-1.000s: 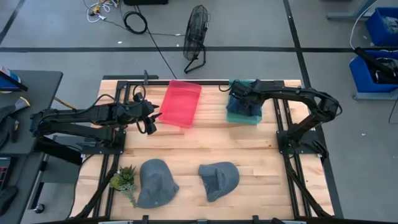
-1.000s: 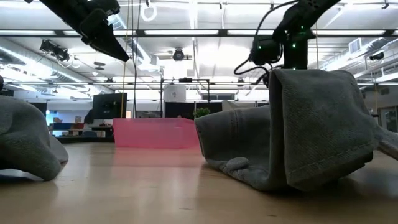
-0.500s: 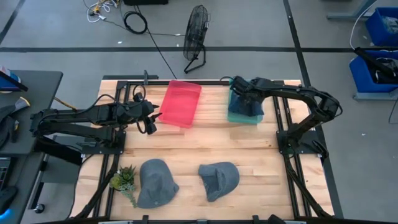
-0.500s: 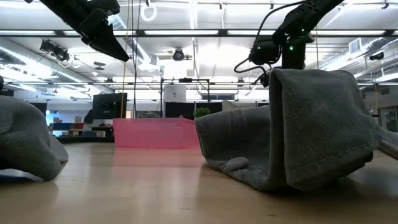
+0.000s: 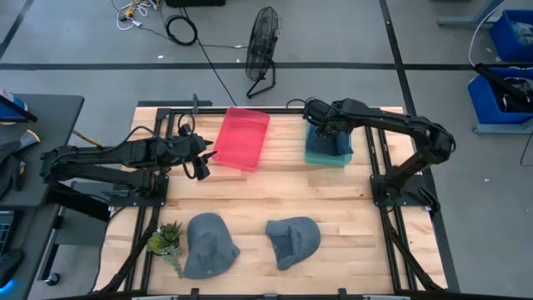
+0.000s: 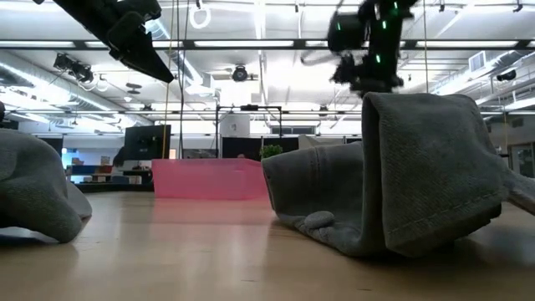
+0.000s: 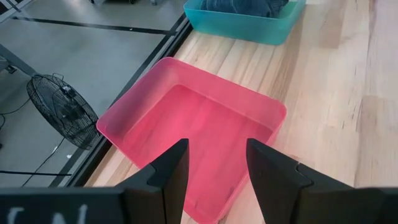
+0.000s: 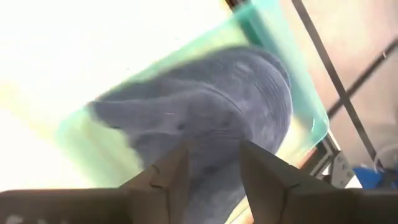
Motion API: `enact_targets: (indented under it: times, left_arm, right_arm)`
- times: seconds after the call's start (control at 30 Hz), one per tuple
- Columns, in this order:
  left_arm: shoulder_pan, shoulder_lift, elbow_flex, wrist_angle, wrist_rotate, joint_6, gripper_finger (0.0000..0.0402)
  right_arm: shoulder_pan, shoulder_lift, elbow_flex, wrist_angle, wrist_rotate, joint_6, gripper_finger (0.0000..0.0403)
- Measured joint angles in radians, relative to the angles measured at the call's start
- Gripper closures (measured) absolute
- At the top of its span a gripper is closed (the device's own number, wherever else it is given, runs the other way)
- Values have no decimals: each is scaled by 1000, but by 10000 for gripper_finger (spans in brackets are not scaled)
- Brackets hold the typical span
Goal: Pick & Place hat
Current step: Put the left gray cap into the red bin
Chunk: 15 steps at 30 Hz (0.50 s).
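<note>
A grey hat lies inside the teal bin at the table's far right. My right gripper hovers open above that hat, over the bin's far left corner. Two more grey hats rest on the wood near the front edge, one to the left and one to the right. My left gripper hangs open above the table, beside the left edge of the empty pink bin.
A small potted plant stands at the front left beside the left hat. In the low view the right hat fills the foreground and the pink bin sits behind it. Bare wood lies between the bins and the hats.
My right gripper has opened and let go of the hat, which stays in the teal bin. The gripper has then risen and drifted toward the bin's far left corner.
</note>
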Motion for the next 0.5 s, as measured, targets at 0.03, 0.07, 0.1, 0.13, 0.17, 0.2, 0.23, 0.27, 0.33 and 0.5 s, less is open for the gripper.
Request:
enact_targets:
  times: [0.03,0.07,0.1,0.13,0.17,0.2,0.23,0.27,0.33,0.5]
  left_arm:
    - [0,0,0,0,0,-3,236]
    - [0,0,0,0,0,-12,236]
    - [0,0,0,0,1,-19,236]
    - [-1,0,0,0,9,-24,236]
    - [-2,0,0,0,27,-26,236]
    - [-2,0,0,0,60,-26,236]
    - [-2,0,0,0,103,-26,236]
    - [-2,0,0,0,159,-30,236]
    - [-5,0,0,0,287,-76,236]
    - [-72,0,0,5,481,-210,236]
  right_arm:
    - [27,0,36,-20,-4,15,267]
    - [54,0,71,-30,-6,32,271]
    - [81,0,103,-31,-13,47,275]
    - [108,-1,133,-34,-17,63,279]
    - [133,-1,156,-37,-20,71,283]
    - [157,-1,175,-37,-22,83,285]
    - [178,-1,189,-36,-22,96,288]
    - [197,-1,199,-37,-21,114,289]
    - [232,-1,203,-39,-22,167,291]
    - [311,5,203,-68,-23,313,291]
